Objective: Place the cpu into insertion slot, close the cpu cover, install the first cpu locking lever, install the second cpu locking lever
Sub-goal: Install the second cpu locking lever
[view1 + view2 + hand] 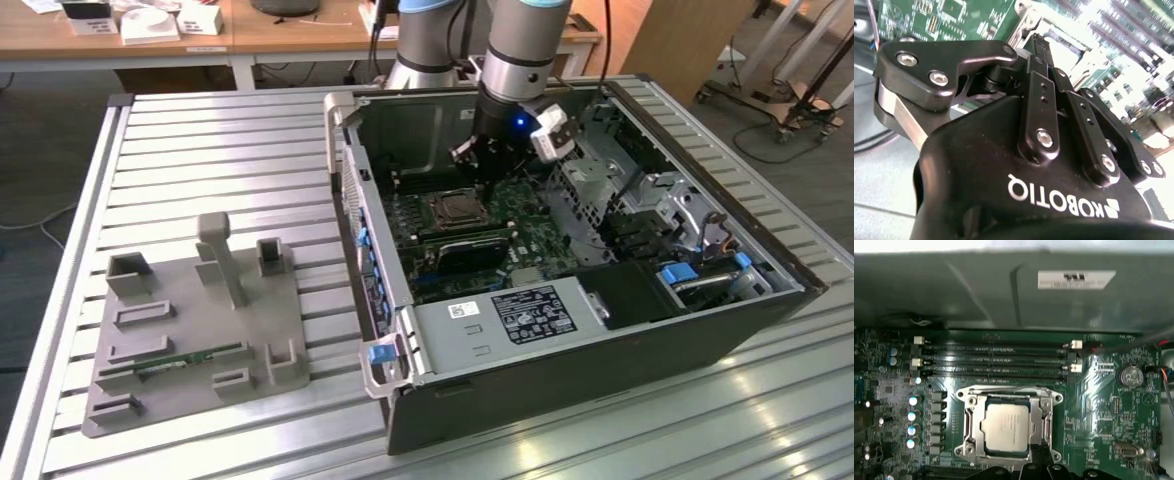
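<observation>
Inside the open computer case, which lies on the slatted metal worktop, the arm reaches down over the green motherboard. Its gripper hangs close above the insertion slot.

In the first wrist view the cpu sits in the insertion slot, dull silver top facing up and square with the socket. The cpu cover lies flat around it, its window framing the chip. The dark tip of the gripper overlaps one edge of the slot's rim (whether it touches the metal I cannot tell).

In the second wrist view the gripper has its fingers drawn together with no gap showing and nothing between them.

Long black memory slots run side by side between the socket and the case wall, and a round battery sits off to one side of them.

On the worktop, at the exterior view's left of the case, rests a grey fixture plate with upright posts.
</observation>
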`<action>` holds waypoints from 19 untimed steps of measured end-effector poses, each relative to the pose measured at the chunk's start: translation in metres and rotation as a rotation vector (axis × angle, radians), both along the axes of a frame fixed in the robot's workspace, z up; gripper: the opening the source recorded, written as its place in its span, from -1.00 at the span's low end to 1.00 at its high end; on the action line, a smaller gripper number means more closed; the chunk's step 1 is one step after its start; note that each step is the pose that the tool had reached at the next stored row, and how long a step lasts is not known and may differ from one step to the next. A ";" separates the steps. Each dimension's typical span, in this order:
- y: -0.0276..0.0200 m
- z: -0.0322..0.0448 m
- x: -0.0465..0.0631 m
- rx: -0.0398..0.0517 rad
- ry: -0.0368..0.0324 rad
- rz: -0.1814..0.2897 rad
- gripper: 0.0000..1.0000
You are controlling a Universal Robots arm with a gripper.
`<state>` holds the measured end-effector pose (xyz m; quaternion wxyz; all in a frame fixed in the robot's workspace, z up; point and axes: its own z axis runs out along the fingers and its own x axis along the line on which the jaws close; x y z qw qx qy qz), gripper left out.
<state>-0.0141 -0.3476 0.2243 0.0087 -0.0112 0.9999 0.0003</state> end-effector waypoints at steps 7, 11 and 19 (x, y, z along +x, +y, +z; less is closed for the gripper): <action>-0.0063 0.0045 0.000 0.0004 0.0001 0.000 -0.80; -0.0080 0.0084 0.000 0.0007 -0.0001 0.000 -0.80; -0.0252 0.0086 -0.001 0.0008 0.0000 0.000 -0.80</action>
